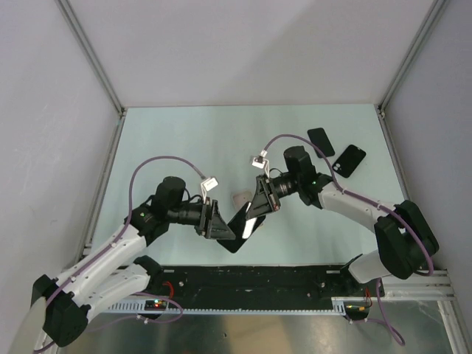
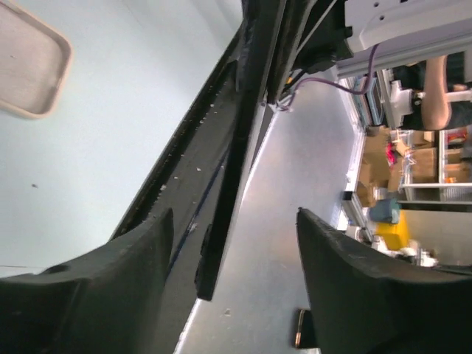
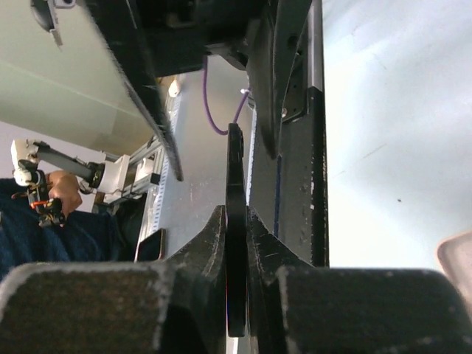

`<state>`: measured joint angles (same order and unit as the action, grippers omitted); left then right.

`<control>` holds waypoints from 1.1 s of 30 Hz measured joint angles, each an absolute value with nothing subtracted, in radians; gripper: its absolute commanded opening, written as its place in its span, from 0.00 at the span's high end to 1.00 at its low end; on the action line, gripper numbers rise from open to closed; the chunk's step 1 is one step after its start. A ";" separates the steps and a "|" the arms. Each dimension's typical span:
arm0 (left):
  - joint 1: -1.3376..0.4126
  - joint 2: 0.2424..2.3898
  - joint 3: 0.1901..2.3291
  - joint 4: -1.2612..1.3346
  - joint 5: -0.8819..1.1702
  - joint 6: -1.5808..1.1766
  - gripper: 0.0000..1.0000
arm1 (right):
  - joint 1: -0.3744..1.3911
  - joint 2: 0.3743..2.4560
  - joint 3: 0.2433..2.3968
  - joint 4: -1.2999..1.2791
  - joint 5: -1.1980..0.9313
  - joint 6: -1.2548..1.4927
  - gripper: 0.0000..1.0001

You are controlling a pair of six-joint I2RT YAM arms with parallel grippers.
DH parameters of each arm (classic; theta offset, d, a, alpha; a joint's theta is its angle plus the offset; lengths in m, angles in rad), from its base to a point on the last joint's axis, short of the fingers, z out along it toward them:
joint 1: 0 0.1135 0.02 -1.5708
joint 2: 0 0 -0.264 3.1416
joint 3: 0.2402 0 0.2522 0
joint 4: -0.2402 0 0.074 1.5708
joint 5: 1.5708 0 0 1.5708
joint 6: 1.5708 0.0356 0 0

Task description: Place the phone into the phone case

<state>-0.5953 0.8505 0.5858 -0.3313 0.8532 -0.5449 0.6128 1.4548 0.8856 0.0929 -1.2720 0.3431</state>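
Note:
A thin black phone (image 1: 247,223) with a glossy face hangs tilted above the table's near middle. My right gripper (image 1: 262,200) is shut on its upper end; in the right wrist view the phone (image 3: 235,169) is edge-on, pinched between the gripper's (image 3: 236,228) fingers. My left gripper (image 1: 221,225) is open around the phone's lower end. In the left wrist view the phone (image 2: 225,184) lies between the gripper's (image 2: 236,243) fingers, nearer the left one, with a gap on each side. A pale phone case (image 1: 240,199) lies on the table behind the phone and also shows in the left wrist view (image 2: 29,66).
Two flat black items, phones or cases, lie at the back right: one (image 1: 321,141) and another (image 1: 349,160). A black rail (image 1: 295,276) runs along the table's near edge. Grey walls close in the table on three sides.

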 measured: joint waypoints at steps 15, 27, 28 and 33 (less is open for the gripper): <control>-0.596 1.203 1.005 -0.498 0.152 -0.420 0.33 | 0.375 1.298 0.781 -0.010 -0.812 0.568 1.00; -0.655 1.744 1.259 -0.576 -0.047 -0.209 0.38 | 0.291 0.923 0.748 -0.331 -0.334 0.663 1.00; -0.656 1.765 1.273 -0.579 -0.041 -0.194 0.38 | 0.282 0.911 0.748 -0.342 -0.322 0.663 1.00; -0.660 1.842 1.338 -0.586 0.006 -0.125 0.39 | 0.242 0.884 0.744 -0.392 -0.303 0.662 1.00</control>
<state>-0.6601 1.8420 1.3384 -0.5861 0.0055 -0.1253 0.2424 0.8841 0.7437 -0.3923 -0.3035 0.6621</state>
